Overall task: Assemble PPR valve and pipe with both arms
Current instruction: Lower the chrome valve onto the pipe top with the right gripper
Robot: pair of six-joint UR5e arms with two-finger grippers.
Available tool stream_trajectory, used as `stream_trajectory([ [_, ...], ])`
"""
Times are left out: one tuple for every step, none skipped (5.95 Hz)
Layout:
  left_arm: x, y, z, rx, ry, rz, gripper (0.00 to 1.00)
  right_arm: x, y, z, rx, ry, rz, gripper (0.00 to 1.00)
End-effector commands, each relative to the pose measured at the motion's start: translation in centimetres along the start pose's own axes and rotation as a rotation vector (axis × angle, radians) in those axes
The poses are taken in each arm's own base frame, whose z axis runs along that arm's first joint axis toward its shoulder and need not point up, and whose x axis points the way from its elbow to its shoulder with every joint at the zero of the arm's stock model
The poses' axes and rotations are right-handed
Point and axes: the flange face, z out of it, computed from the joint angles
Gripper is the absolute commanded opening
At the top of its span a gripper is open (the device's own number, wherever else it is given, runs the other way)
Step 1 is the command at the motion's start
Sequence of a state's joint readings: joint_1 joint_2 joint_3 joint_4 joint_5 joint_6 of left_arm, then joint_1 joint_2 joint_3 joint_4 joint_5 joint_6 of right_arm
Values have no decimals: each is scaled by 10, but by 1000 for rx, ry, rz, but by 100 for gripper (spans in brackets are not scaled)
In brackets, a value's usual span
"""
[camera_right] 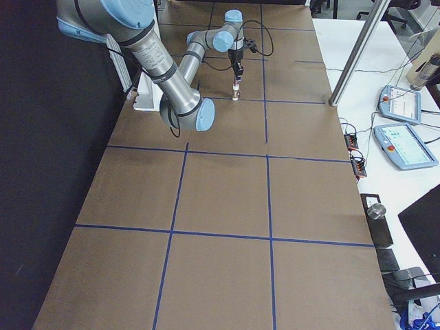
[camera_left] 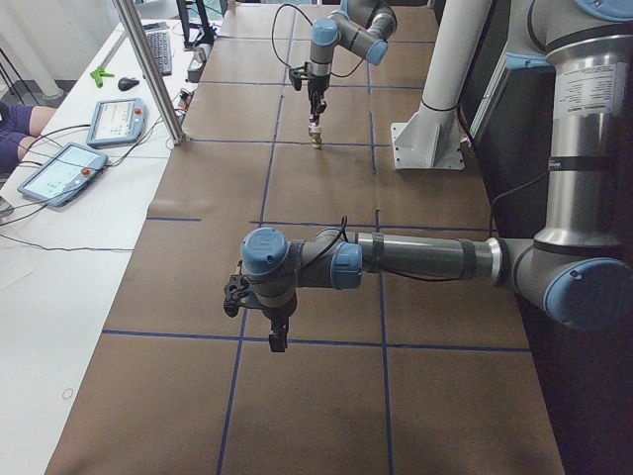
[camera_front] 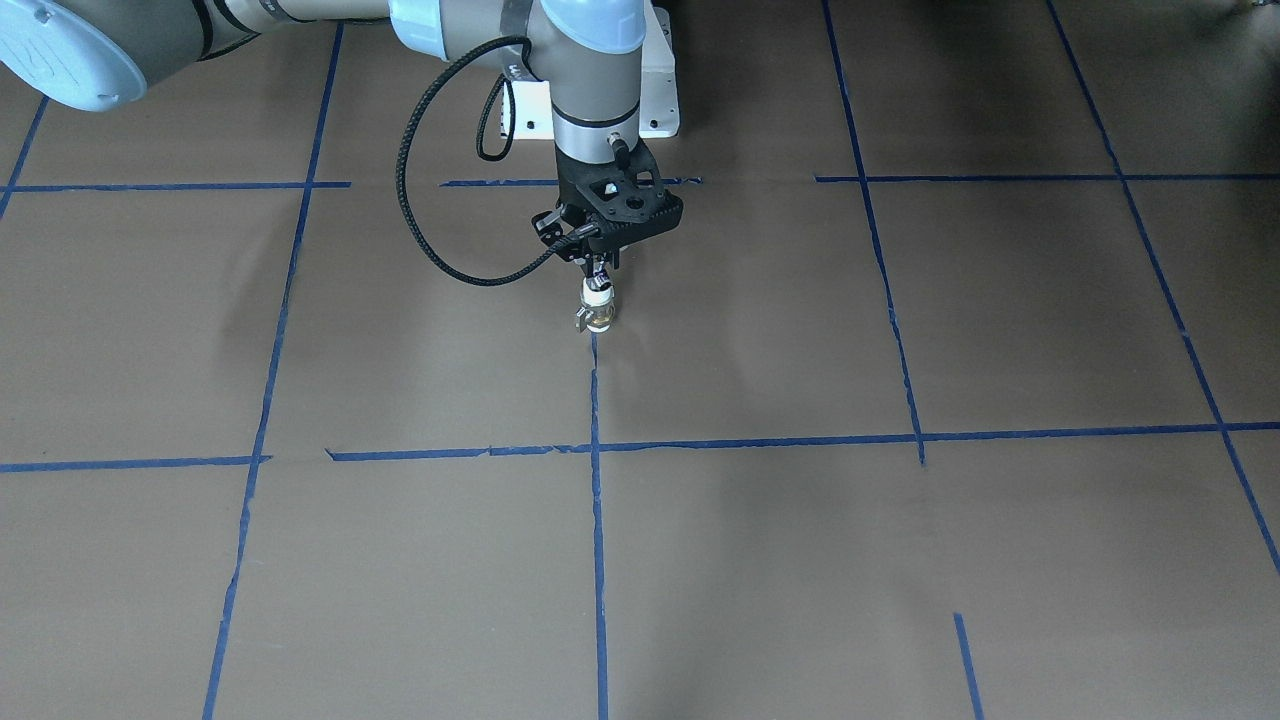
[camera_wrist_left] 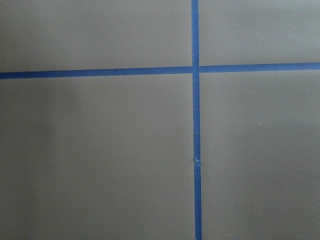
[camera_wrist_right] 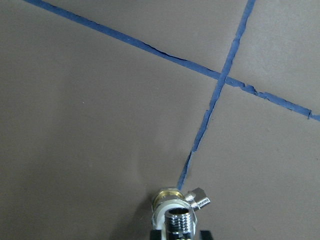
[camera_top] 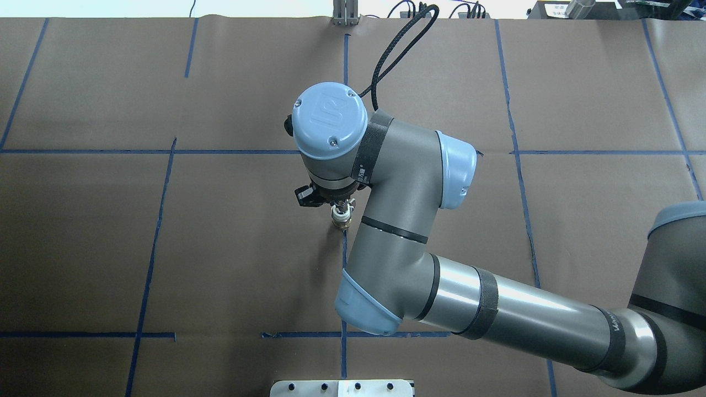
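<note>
My right gripper [camera_front: 598, 272] points straight down over the middle of the table, shut on the top of an upright stack. In the right wrist view the threaded chrome pipe [camera_wrist_right: 178, 220] sits between the fingers [camera_wrist_right: 157, 234]. Below it is the PPR valve [camera_wrist_right: 169, 199], with a white collar, brass body and small grey lever. The valve [camera_front: 597, 308] hangs at the end of a blue tape line, at or just above the paper [camera_top: 341, 219]. My left gripper [camera_left: 278, 341] shows only in the exterior left view, well above the table and holding nothing visible. I cannot tell whether it is open or shut.
Brown paper with a blue tape grid [camera_front: 595, 450] covers the table. The white pedestal [camera_front: 660, 95] stands at the robot's side. Teach pendants [camera_left: 114, 121] and an aluminium post [camera_left: 148, 69] are on the white side table beyond the far edge.
</note>
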State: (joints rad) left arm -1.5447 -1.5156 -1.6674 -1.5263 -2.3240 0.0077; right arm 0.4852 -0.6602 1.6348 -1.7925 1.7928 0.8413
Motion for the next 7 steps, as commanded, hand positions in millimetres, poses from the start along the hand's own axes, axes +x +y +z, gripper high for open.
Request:
stream_trajectory([
  [0,0,0,-1,0,-1,100,-1,0,3,-3,3,0,0],
  [0,0,0,-1,0,-1,100,-2,2,6,-8,6,-2,0],
  [0,0,0,0,0,0,100,-3,3,7,-9,8,-3,0],
  [0,0,0,0,0,0,100,-4,4,9,-11,10,-4,0],
  [0,0,0,-1,0,0,100,-6,6,12,-15,9,-7,0],
  [0,0,0,-1,0,-1,100,-6,5,15,-17,12,-7,1],
  [0,0,0,0,0,0,100,-6,5,16,-18,13,-6,2],
])
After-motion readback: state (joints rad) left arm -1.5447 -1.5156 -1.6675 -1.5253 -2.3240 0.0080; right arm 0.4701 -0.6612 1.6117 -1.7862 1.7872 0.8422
